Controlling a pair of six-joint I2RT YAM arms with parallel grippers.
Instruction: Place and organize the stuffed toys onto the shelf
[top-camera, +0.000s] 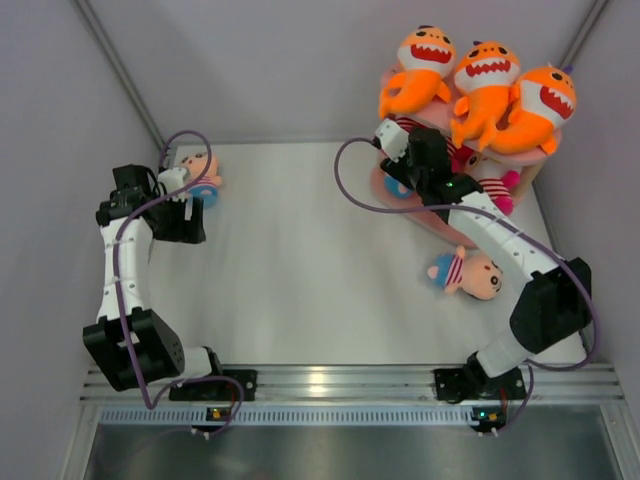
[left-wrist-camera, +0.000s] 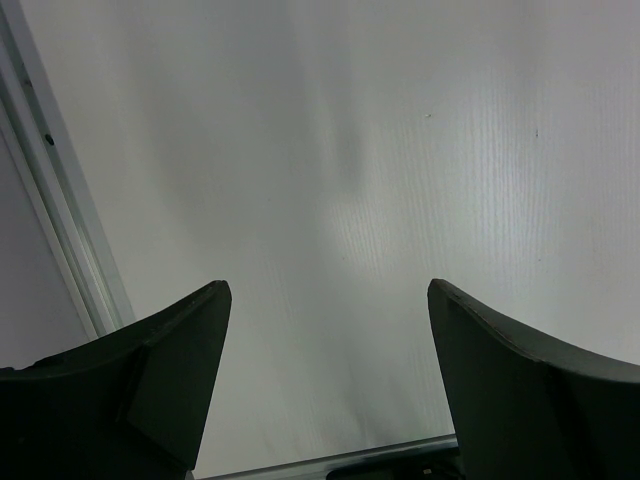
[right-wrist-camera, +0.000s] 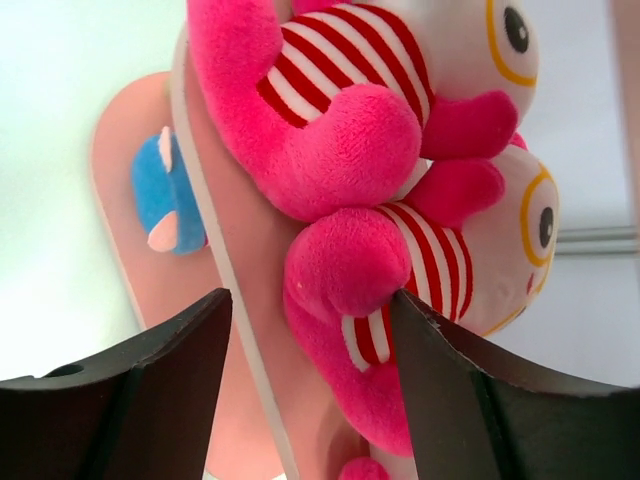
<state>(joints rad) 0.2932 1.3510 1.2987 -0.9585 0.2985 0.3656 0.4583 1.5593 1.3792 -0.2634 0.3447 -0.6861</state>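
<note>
The pink shelf stands at the back right. Three orange sharks lie on its top board. Three white-faced dolls in pink stripes lie on the middle board; parts of them show in the top view. A blue toy rests on the bottom board. My right gripper is open at the middle board, its right finger touching one of the dolls. My left gripper is open and empty over bare table. One pink-faced doll lies beside the left wrist, another lies in front of the shelf.
White enclosure walls close in the left, back and right. A metal rail runs along the table's left edge. An aluminium rail with the arm bases runs along the near edge.
</note>
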